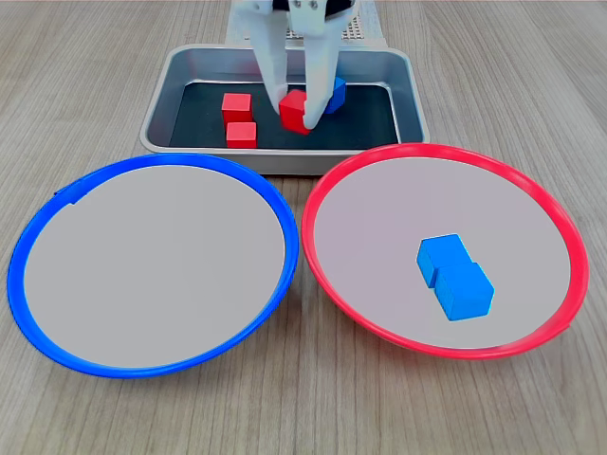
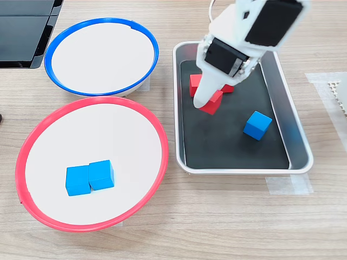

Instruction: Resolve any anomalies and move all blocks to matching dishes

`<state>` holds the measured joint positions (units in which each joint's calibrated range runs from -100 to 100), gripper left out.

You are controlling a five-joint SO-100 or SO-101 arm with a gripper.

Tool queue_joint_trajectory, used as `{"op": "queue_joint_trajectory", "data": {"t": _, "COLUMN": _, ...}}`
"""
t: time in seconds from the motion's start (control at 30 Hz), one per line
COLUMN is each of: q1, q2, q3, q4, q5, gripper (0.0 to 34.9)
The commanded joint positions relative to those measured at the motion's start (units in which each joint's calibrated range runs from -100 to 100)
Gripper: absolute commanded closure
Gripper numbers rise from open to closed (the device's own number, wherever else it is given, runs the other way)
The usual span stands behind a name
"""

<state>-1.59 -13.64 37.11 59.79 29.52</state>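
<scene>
A red block [image 1: 295, 110] was held between the white fingers [image 1: 321, 81], tilted, apparently lifted off the tray [image 1: 159, 114] floor, prob. for carrying to the red-rimmed dish [image 1: 318, 194]. 2 red blocks [image 1: 237, 106] and 1 blue block [image 2: 257, 125] were left in the tray. 2 blue blocks [image 1: 455, 276], touching, were seen wrongly placed in the red-rimmed dish; the blue-rimmed dish [image 1: 28, 237] was seen w/o blocks.
</scene>
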Motion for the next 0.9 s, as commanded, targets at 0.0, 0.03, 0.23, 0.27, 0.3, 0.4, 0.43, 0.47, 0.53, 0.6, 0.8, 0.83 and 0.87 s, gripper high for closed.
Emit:
{"op": "queue_joint_trajectory", "data": {"t": 0.0, "q1": -3.8, "q2": 5.3, "q3": -22.2, "q4": 9.6, "q5": -7.7, "gripper": 34.8}}
{"op": "queue_joint_trajectory", "data": {"t": 0.03, "q1": -5.0, "q2": 8.3, "q3": -28.8, "q4": 8.8, "q5": -11.0, "gripper": 34.8}}
{"op": "queue_joint_trajectory", "data": {"t": 0.23, "q1": -8.1, "q2": 23.3, "q3": -39.7, "q4": -6.4, "q5": -15.0, "gripper": 34.8}}
{"op": "queue_joint_trajectory", "data": {"t": 0.27, "q1": -8.4, "q2": 25.8, "q3": -39.8, "q4": -8.7, "q5": -14.5, "gripper": 34.8}}
{"op": "queue_joint_trajectory", "data": {"t": 0.3, "q1": -8.6, "q2": 27.3, "q3": -40.0, "q4": -10.4, "q5": -14.1, "gripper": 34.8}}
{"op": "queue_joint_trajectory", "data": {"t": 0.4, "q1": -8.7, "q2": 32.3, "q3": -40.0, "q4": -15.1, "q5": -11.7, "gripper": 34.7}}
{"op": "queue_joint_trajectory", "data": {"t": 0.43, "q1": -8.7, "q2": 33.0, "q3": -39.3, "q4": -16.2, "q5": -10.7, "gripper": 34.6}}
{"op": "queue_joint_trajectory", "data": {"t": 0.47, "q1": -8.7, "q2": 33.5, "q3": -38.6, "q4": -17.2, "q5": -9.9, "gripper": 33.4}}
{"op": "queue_joint_trajectory", "data": {"t": 0.53, "q1": -8.2, "q2": 33.8, "q3": -37.5, "q4": -18.3, "q5": -8.4, "gripper": 30.1}}
{"op": "queue_joint_trajectory", "data": {"t": 0.6, "q1": -7.9, "q2": 33.6, "q3": -35.9, "q4": -19.1, "q5": -6.3, "gripper": 26.1}}
{"op": "queue_joint_trajectory", "data": {"t": 0.8, "q1": -6.9, "q2": 31.6, "q3": -32.9, "q4": -18.5, "q5": -1.8, "gripper": 21.8}}
{"op": "queue_joint_trajectory", "data": {"t": 0.83, "q1": -6.9, "q2": 30.7, "q3": -32.1, "q4": -17.2, "q5": -0.5, "gripper": 21.3}}
{"op": "queue_joint_trajectory", "data": {"t": 0.87, "q1": -6.9, "q2": 30.3, "q3": -31.8, "q4": -17.1, "q5": -0.2, "gripper": 21.3}}
